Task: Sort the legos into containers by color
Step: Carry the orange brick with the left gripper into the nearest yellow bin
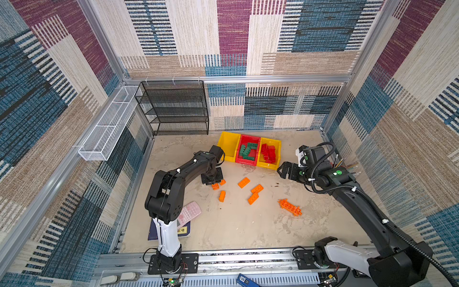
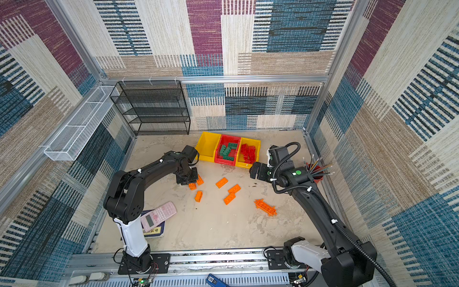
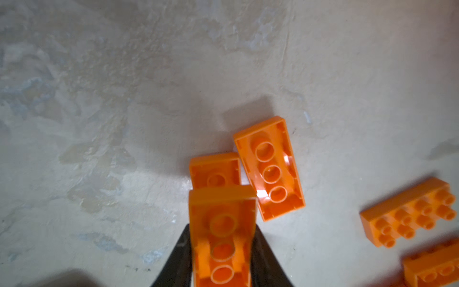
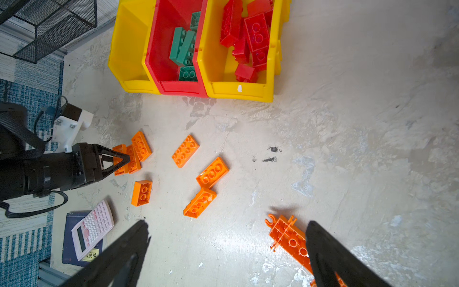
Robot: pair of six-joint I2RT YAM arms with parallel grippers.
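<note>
Grip of left gripper (image 3: pixel 222 231) on one orange brick (image 3: pixel 221 211), underside up, fingers (image 3: pixel 263 251) pressed against both long sides. Just beside it, two upturned orange bricks (image 3: pixel 269 169), one partly hidden behind the held one's end. Right gripper (image 4: pixel 228 225) spread wide, holding nothing, hovering over bare table (image 1: pixel 236 223) in front of the bins. Four loose orange bricks (image 1: pixel 244 182) scattered mid-table, well apart from every wall; spiky orange lattice piece (image 1: pixel 290 207) nearer the right arm. Toward the back wall, three bins touching side to side: left yellow bin (image 1: pixel 227 149), red bin (image 1: pixel 248 162) with green bricks (image 1: pixel 247 150), right yellow bin (image 1: pixel 268 165) with red bricks (image 1: pixel 269 152). Open floor across the near half; pink calculator (image 1: pixel 190 211) by the left edge.
</note>
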